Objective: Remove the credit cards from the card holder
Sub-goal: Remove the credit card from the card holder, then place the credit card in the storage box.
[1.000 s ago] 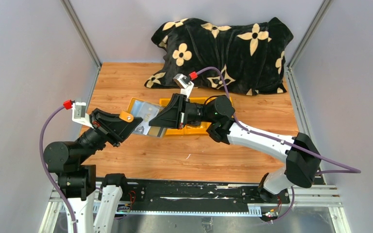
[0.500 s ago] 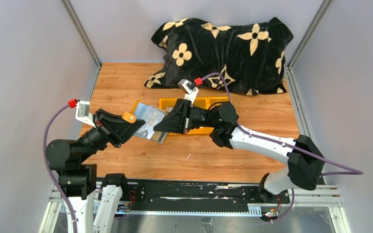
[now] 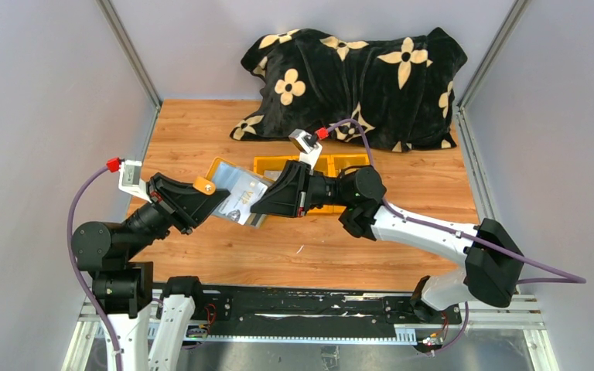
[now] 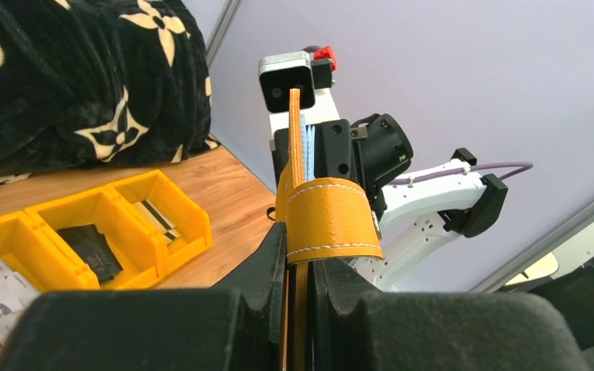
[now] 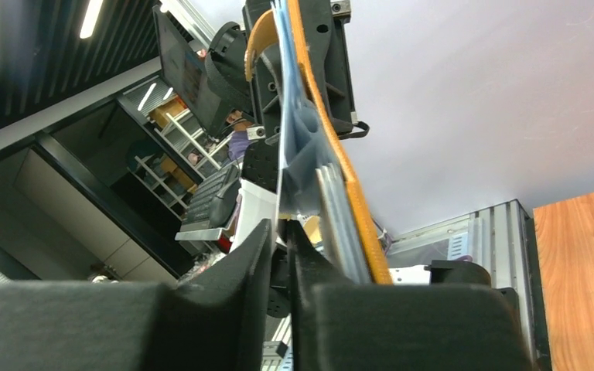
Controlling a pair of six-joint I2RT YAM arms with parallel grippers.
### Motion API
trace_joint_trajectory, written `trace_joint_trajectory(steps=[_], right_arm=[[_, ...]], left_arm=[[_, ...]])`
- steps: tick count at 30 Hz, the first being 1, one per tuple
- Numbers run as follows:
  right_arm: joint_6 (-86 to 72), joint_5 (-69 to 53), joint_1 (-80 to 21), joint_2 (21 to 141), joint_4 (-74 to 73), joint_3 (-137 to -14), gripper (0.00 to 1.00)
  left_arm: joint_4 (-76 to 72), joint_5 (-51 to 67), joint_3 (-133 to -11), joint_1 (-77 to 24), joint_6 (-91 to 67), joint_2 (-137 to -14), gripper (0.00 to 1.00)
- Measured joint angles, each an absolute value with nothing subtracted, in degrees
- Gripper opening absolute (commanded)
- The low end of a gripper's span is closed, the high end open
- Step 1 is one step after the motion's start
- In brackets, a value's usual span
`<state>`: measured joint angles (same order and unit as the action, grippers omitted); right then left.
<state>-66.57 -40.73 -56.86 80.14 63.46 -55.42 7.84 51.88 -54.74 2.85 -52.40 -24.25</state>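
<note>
The mustard-yellow card holder (image 3: 218,179) hangs open in the air between the two arms, its grey sleeves (image 3: 236,197) facing up. My left gripper (image 3: 210,202) is shut on its left leaf; in the left wrist view (image 4: 300,267) the snap tab (image 4: 329,220) curls over the right finger. My right gripper (image 3: 257,209) is slightly open at the holder's right edge. The right wrist view (image 5: 285,232) shows more grey cards (image 5: 332,209) edge-on against the yellow leaf (image 5: 348,178).
A yellow three-compartment bin (image 3: 340,164) lies on the wooden table behind the grippers; in the left wrist view (image 4: 116,201) it holds a black pouch (image 4: 89,247) and cards. A black flowered blanket (image 3: 356,77) fills the back.
My right gripper has drawn back a little to the right, uncovering more of the bin. The card holder has stayed almost in place. The left gripper has kept its hold.
</note>
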Motion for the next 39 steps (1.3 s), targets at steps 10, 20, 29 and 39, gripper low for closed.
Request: trace_joint_trajectory(steps=[10, 20, 29, 39], right_arm=[[-68.31, -40.47, -58.28, 82.98, 66.5, -59.11, 0.21], [-69.25, -39.42, -58.15, 83.57, 65.93, -59.0, 0.0], [-67.68, -43.24, -53.63, 76.18, 61.19, -51.33, 0.0], [-43.31, -45.95, -39.29, 62.04, 20.12, -51.86, 0.0]], left_arm=[[7.84, 50.54, -55.27, 2.85, -52.12, -24.25, 0.0], [7.73, 50.65, -55.94, 2.85, -52.03, -24.25, 0.0], [9.43, 50.54, -56.69, 2.85, -49.95, -24.73, 0.0], [13.08, 50.0, -58.52, 2.85, -45.76, -25.39, 0.0]])
